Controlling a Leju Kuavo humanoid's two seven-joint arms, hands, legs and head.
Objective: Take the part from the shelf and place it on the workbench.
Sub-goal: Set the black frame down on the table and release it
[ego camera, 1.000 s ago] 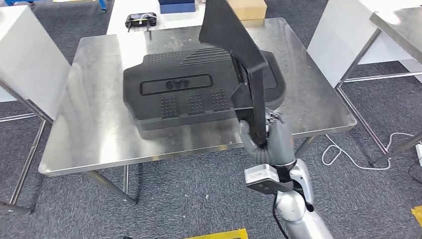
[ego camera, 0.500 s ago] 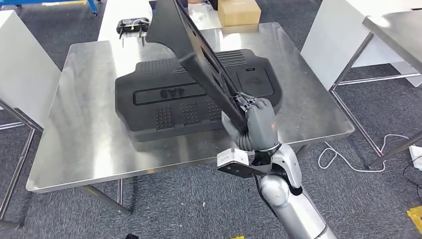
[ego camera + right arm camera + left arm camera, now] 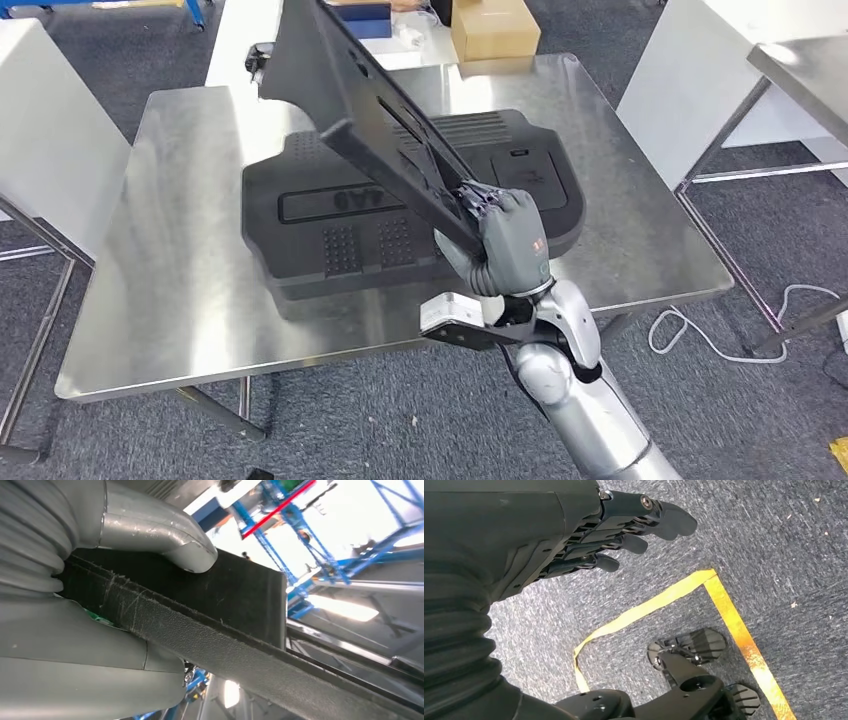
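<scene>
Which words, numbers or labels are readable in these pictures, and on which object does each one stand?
Raised characters in the recessed panel of the black cover lying on the workbench: seen upside down and partly hidden by the part that the right hand holds, too unclear to read.
Small red mark on that hand: too small to read.
Cardboard box: no readable print.

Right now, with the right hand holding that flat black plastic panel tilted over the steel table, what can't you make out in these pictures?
- Far end of the flat black plastic panel: cut off by the head view's top edge.
- Raised lettering on the large black moulded cover lying on the steel table: part covered by the panel in the head view.
- Right hand fingers: mostly behind the panel's edge in the head view.
- Left hand: the left wrist view shows its fingers apart over grey carpet; the palm side is hidden.
</scene>
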